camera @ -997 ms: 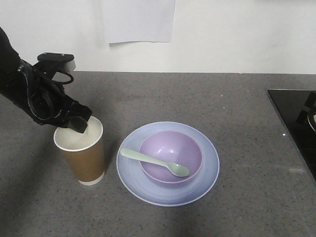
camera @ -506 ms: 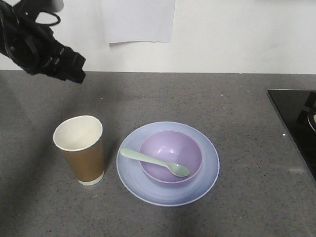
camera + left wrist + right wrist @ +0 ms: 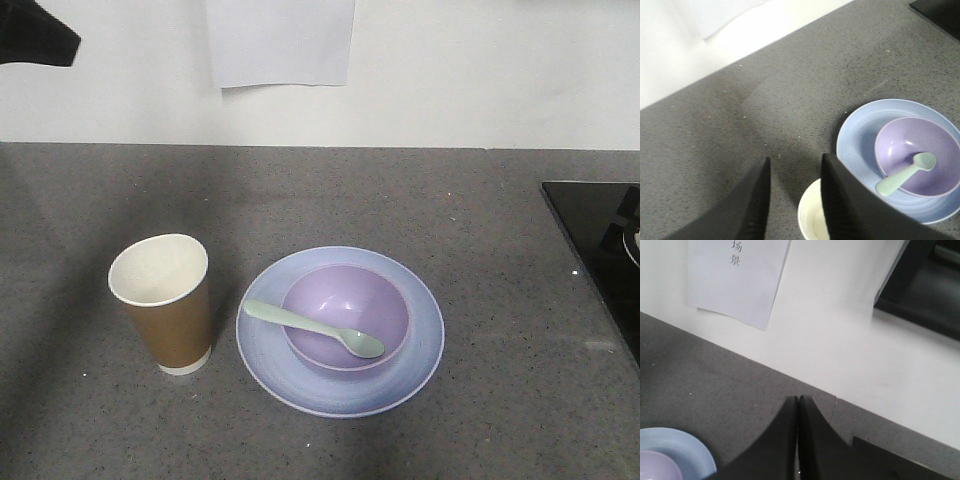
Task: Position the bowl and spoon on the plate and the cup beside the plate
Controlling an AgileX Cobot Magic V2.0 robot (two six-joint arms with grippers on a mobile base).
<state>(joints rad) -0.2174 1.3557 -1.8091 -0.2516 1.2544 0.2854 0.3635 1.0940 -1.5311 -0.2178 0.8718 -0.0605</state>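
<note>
The lavender bowl [image 3: 345, 316] sits in the middle of the pale blue plate [image 3: 420, 345], and the mint spoon [image 3: 312, 328] lies across the bowl with its handle over the left rim. The brown paper cup [image 3: 164, 302] stands upright on the counter just left of the plate. My left gripper [image 3: 795, 161] hangs open high above the cup [image 3: 812, 217], holding nothing; only a black corner of that arm [image 3: 40, 35] shows at the top left of the front view. My right gripper [image 3: 798, 399] is shut and empty, high over the counter, with the plate [image 3: 685, 452] at its lower left.
A black cooktop [image 3: 600, 250] covers the counter's right edge. A white sheet of paper [image 3: 280, 42] hangs on the white wall behind the grey speckled counter [image 3: 330, 190].
My left gripper has let go of the cup's rim and risen up and to the left, almost out of the front view. The cup stays standing beside the plate.
</note>
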